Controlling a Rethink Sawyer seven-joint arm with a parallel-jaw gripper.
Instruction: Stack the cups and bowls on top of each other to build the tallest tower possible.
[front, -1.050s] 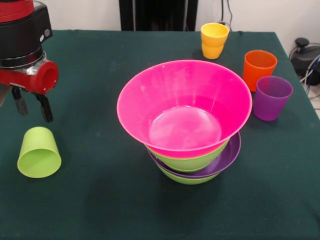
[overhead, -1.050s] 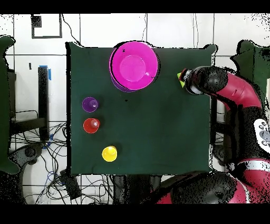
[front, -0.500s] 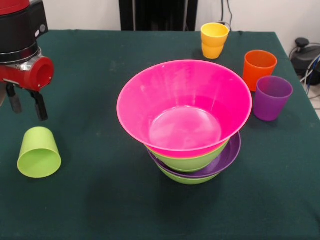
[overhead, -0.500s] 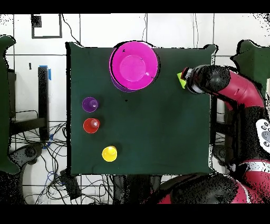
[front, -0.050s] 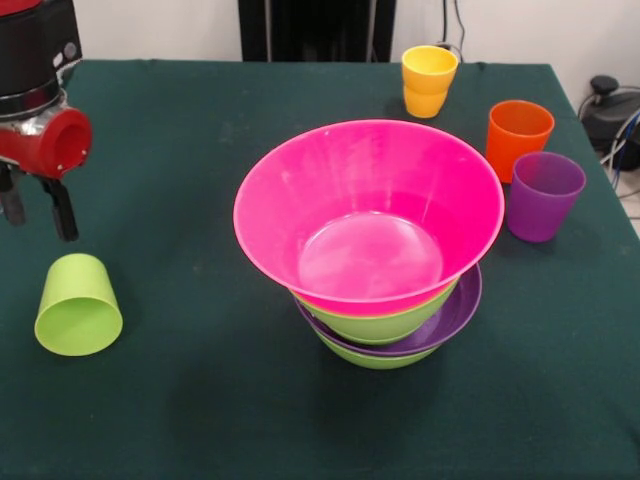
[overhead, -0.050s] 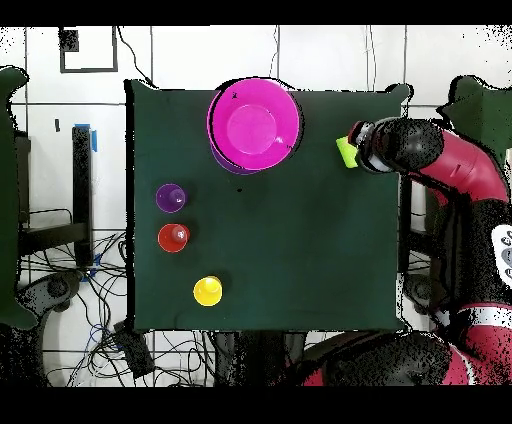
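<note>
Pretty clearly a robotics lab: cloth-covered surface (overhead, -0.050s: 300, 260), loose cables (overhead, -0.050s: 70, 285) all over the tiled floor (overhead, -0.050s: 170, 55).

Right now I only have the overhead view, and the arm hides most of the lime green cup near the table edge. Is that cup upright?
Observer: No. The front view shows the lime green cup lying on its side, mouth toward that camera.
Operator: Is the gripper holding it?
Observer: No. The gripper hangs open and empty, clear of the cup.
Operator: What is under the pink bowl?
Observer: The pink bowl sits in an upper lime green bowl. Below that come a purple bowl and a bottom lime green bowl.
</note>
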